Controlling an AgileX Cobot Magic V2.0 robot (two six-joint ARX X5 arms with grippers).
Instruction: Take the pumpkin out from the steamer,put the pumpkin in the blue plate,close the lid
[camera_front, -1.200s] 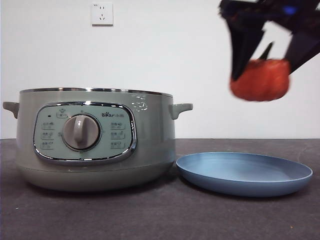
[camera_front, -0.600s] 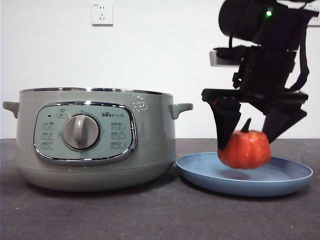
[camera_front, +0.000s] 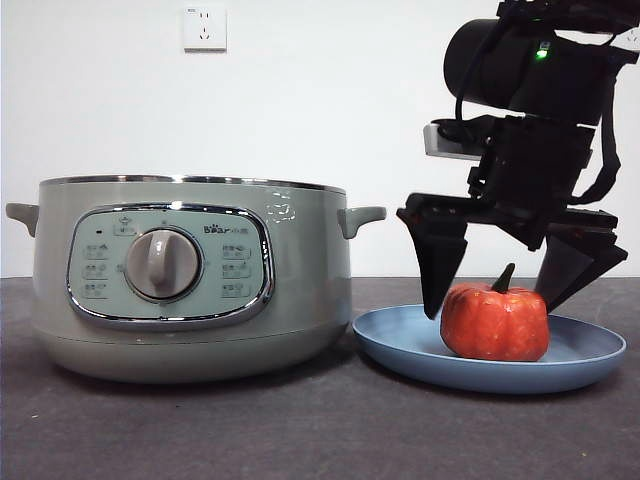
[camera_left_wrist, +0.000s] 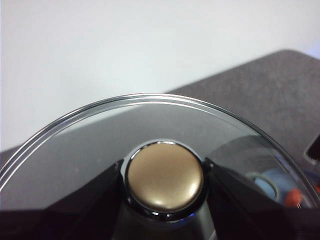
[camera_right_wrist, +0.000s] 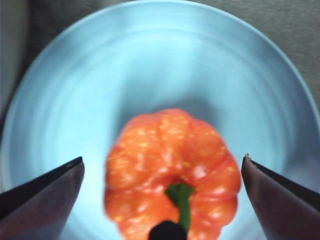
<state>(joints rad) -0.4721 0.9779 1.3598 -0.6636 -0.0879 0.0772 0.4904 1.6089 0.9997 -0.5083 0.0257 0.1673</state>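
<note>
The pumpkin (camera_front: 495, 322) sits upright on the blue plate (camera_front: 400, 345), right of the steamer (camera_front: 190, 280), which stands without its lid. My right gripper (camera_front: 495, 300) hangs over the plate, its jaws open on either side of the pumpkin and clear of it. In the right wrist view the pumpkin (camera_right_wrist: 172, 165) lies between the spread jaws of the right gripper (camera_right_wrist: 162, 159) on the plate (camera_right_wrist: 150, 65). My left gripper (camera_left_wrist: 164, 172) is shut on the knob (camera_left_wrist: 164, 175) of the glass lid (camera_left_wrist: 100, 140); it is out of the front view.
The plate's rim lies close to the steamer's right side, under its small handle (camera_front: 362, 217). A wall socket (camera_front: 204, 27) is on the white wall behind. The dark tabletop (camera_front: 300, 430) stretches in front of both.
My right gripper came down with the pumpkin from high above the plate, set it on the plate and opened its jaws. The pumpkin now rests free.
</note>
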